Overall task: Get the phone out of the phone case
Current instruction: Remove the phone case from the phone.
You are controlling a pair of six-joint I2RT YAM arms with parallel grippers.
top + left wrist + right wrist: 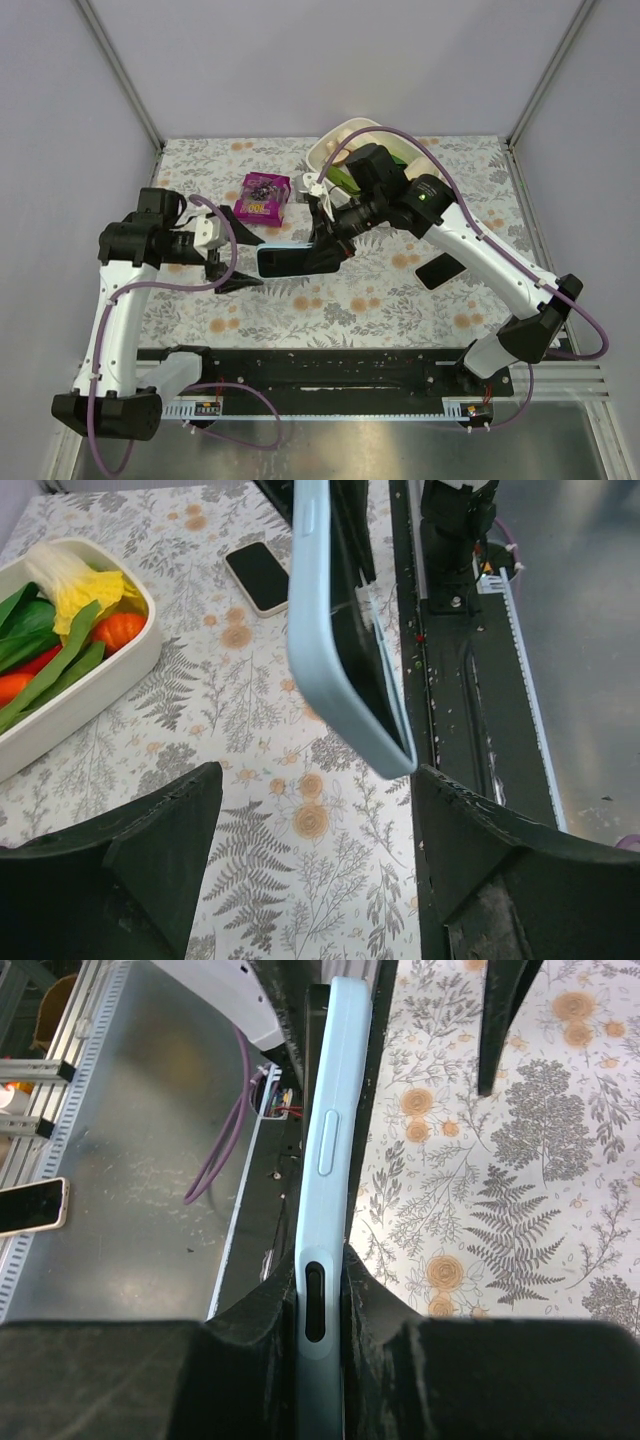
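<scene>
The right claw is clamped on the phone case, one finger pressed against each broad face near one end. The pale blue case runs straight out from that grip, edge-on to the wrist camera, with a side button and a slot showing on its rim. It is held up off the desk, not resting on it. A dark glossy face fills the case inside its blue rim. This looks like the phone seated in it, though only a strip of that face shows.

The far end of the case reaches the left claw, whose jaws stand wide apart with the case's rounded corner between them. There is a clear gap to one finger. The corner comes very close to the other finger, and I cannot tell whether they touch.

Beyond the right claw, off to its outer side, another phone lies flat on the desk, screen dark, well apart from both claws. Behind the right arm sits a cream lunch box holding green leaves and red-orange vegetables. A pink packet lies on the floral cloth just past the two claws, between the left arm and the lunch box.
</scene>
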